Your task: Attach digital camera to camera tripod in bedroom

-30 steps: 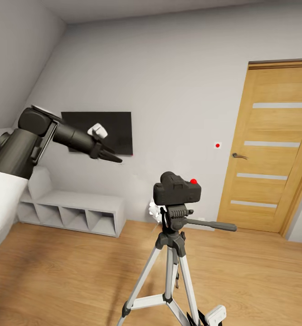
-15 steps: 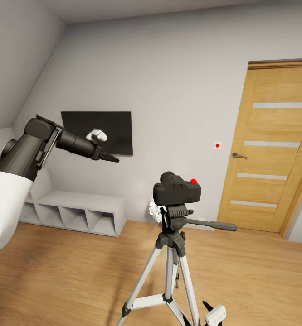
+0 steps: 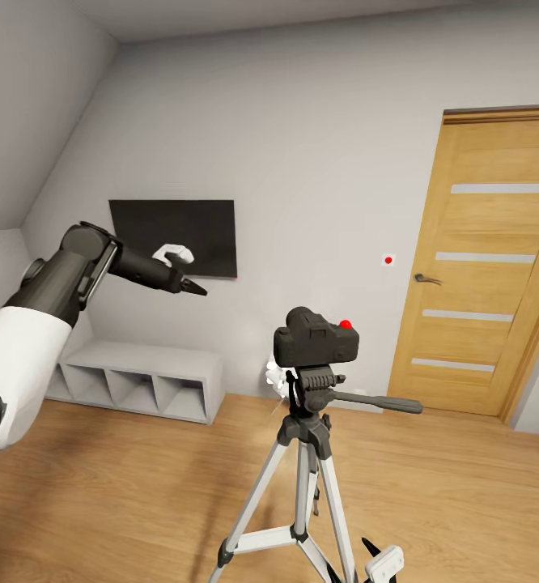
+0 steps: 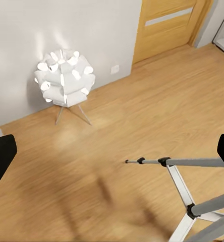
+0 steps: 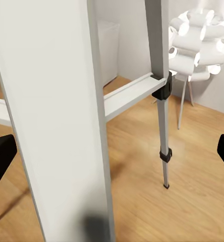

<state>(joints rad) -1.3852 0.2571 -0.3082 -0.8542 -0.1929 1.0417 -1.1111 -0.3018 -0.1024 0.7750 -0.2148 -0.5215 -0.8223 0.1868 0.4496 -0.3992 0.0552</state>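
The black digital camera with its red button sits upright on the head of the camera tripod, whose silver legs spread on the wood floor. My left gripper hangs in the air to the camera's left, well apart from it, in front of the wall TV. In the left wrist view the left gripper is open and empty above a tripod leg. The right gripper is open low beside the tripod's legs, with its white wrist by the tripod's base.
A wooden door stands at the right, a black TV hangs on the wall, and a low white shelf sits below it. A white lamp on thin legs stands on the floor behind the tripod.
My left arm has shifted its elbow to the right and sunk a little, taking its gripper farther from the camera. The camera and tripod have not moved.
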